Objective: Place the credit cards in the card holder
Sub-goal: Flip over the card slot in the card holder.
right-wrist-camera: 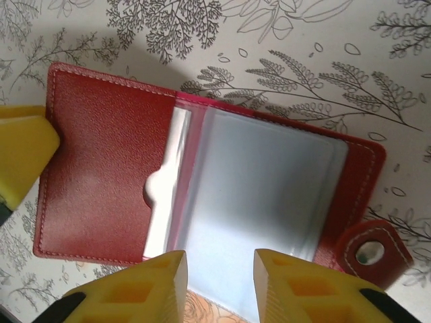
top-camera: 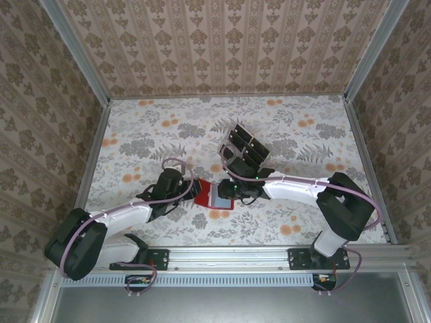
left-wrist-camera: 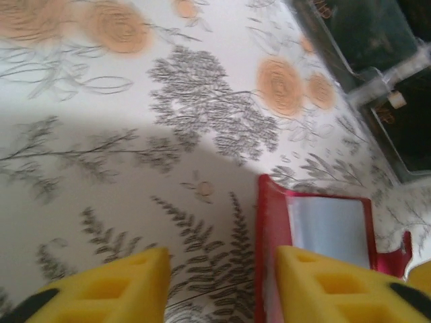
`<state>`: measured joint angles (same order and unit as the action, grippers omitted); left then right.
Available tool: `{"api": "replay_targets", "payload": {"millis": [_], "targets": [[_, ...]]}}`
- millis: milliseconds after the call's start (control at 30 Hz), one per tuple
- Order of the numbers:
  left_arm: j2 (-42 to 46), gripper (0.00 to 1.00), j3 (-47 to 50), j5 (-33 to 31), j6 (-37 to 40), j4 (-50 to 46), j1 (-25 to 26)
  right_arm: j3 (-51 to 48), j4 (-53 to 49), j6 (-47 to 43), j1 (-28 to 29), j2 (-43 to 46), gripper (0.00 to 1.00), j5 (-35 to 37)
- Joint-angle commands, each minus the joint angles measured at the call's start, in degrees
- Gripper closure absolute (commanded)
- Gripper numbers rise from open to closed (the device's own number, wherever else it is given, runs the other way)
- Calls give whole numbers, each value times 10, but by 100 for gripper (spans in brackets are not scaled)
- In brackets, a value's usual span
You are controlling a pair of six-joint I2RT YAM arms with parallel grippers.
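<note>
Though partly spread, clamped on nothing: left pincer (left-wrist-camera: 215,291), blocky yellow fingers (left-wrist-camera: 101,293) low over the floral desk (left-wrist-camera: 101,168), 1 of them overlapping the red edge of the card holder (left-wrist-camera: 316,229). Likewise the right pincer (right-wrist-camera: 222,286), narrowly parted above a clear plastic sleeve, empty. Plain from the right wrist, too small from above: grained red leather, pale stitching, rounded snap tab (right-wrist-camera: 374,250). From above: holder lying open between the 2 pincers. Farther back, glossy black credit cards (top-camera: 246,147) in a clear tray (left-wrist-camera: 367,87).
</note>
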<state>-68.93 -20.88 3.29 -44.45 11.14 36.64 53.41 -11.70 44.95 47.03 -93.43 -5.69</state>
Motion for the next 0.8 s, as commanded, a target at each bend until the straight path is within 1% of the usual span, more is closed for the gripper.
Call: {"api": "replay_targets", "payload": {"millis": [0, 100, 233, 300, 467, 667, 767], "targets": [[30, 45, -3, -34, 30, -48, -7, 23, 6, -8, 2, -12, 64, -8], [45, 42, -20, -41, 59, -81, -6, 25, 3, -10, 2, -18, 64, -5], [45, 40, -40, -51, 90, -123, -7, 23, 0, -12, 2, -25, 56, 3], [41, 39, -43, -51, 102, -132, -4, 24, -2, -15, 1, -27, 54, 6], [54, 37, -47, -55, 110, -144, 3, 25, -6, -21, 0, -30, 53, 14], [71, 31, -77, -82, 131, -169, 33, 23, -7, -21, 0, -29, 53, 15], [68, 27, -90, -96, 142, -174, 48, 23, -8, -22, 0, -28, 49, 15]]}}
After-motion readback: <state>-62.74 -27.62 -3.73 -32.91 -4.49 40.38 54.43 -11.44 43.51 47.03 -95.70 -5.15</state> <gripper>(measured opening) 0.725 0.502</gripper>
